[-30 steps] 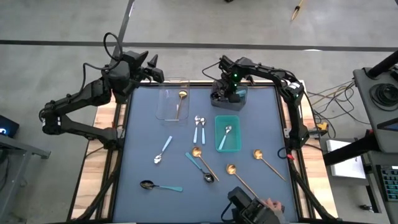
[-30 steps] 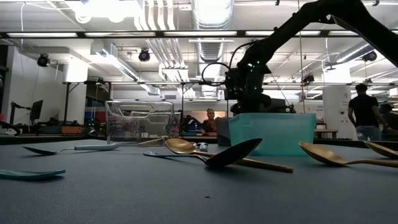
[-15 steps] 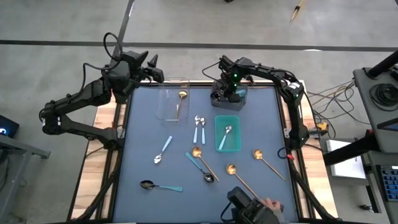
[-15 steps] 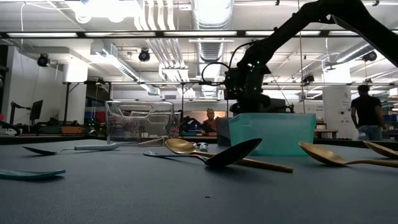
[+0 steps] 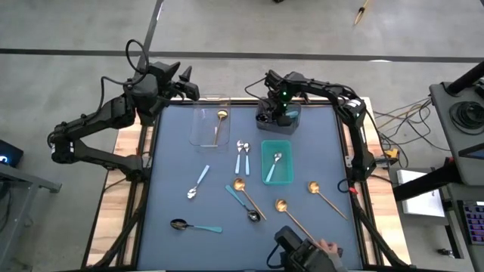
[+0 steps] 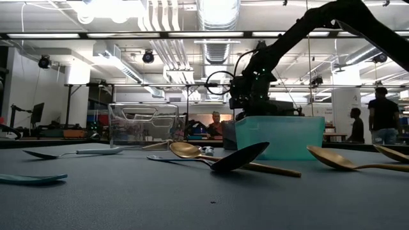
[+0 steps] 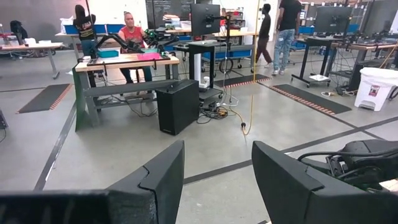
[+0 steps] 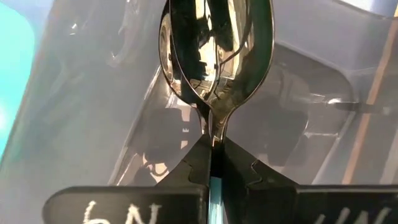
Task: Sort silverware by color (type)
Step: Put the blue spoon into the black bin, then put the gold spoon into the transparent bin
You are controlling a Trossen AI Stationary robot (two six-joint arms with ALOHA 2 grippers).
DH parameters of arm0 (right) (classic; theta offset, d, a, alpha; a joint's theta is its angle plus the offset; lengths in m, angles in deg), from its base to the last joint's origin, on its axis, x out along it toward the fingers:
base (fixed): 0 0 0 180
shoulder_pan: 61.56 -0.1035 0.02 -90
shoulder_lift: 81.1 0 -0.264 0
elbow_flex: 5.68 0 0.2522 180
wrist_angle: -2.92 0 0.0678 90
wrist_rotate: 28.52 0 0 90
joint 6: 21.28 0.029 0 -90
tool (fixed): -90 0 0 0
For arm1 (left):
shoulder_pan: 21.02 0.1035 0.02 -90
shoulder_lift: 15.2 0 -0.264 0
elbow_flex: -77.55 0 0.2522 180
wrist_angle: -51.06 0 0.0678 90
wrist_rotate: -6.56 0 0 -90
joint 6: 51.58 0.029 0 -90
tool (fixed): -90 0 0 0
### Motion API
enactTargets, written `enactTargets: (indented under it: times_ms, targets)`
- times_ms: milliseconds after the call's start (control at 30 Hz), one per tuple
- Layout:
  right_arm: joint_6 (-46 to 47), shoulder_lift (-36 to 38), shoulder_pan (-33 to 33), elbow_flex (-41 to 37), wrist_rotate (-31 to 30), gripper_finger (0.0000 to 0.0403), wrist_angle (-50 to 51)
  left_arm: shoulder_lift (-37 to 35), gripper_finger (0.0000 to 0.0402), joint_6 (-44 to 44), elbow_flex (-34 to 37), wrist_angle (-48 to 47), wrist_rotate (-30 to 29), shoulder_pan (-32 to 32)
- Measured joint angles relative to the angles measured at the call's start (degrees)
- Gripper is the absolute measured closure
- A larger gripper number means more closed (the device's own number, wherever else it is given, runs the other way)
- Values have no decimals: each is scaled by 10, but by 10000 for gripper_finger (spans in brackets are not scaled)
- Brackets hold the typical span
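My right gripper (image 5: 274,113) hangs over the grey bin (image 5: 280,121) at the table's far edge, shut on a dark-bowled spoon (image 8: 214,50) with a teal handle. My left gripper (image 5: 185,81) waits open beyond the far left corner, with nothing between its fingers (image 7: 217,180). A gold spoon (image 5: 220,121) lies in the clear bin (image 5: 204,128). A light-blue-handled spoon (image 5: 274,166) lies in the teal bin (image 5: 289,162). Other spoons lie flat on the mat: two light-blue ones (image 5: 242,155), a third (image 5: 198,182), two teal-handled ones (image 5: 243,202) (image 5: 195,225) and three gold ones (image 5: 325,196). My right gripper pinches the spoon between its two fingers at the neck (image 8: 213,138), where the teal handle (image 8: 213,186) meets the bowl. The fingers slant steeply down from above and lie along the spoon. The bowl sticks out past the fingertips, lifted clear above the grey bin's floor.
The teal bin stands just nearer than the grey bin, the clear bin to their left. A gold spoon (image 5: 249,196) lies beside a teal-handled one mid-mat. A person's hand on a dark device (image 5: 310,253) shows at the near edge. People move in the room behind.
My right gripper has sunk slightly toward the grey bin, still shut on the spoon.
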Motion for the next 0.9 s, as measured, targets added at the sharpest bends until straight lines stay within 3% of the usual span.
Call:
enactTargets:
  times_ms: [333, 700, 900]
  targets:
    - [9, -1, 0, 0, 0, 390, -16, 0, 231, 0, 0, 0, -3, 0]
    - [15, 2, 0, 0, 0, 314, -27, 0, 231, 0, 0, 0, -3, 0]
    - [37, 30, 0, 6, 0, 301, -26, 0, 231, 0, 0, -1, -3, 0]
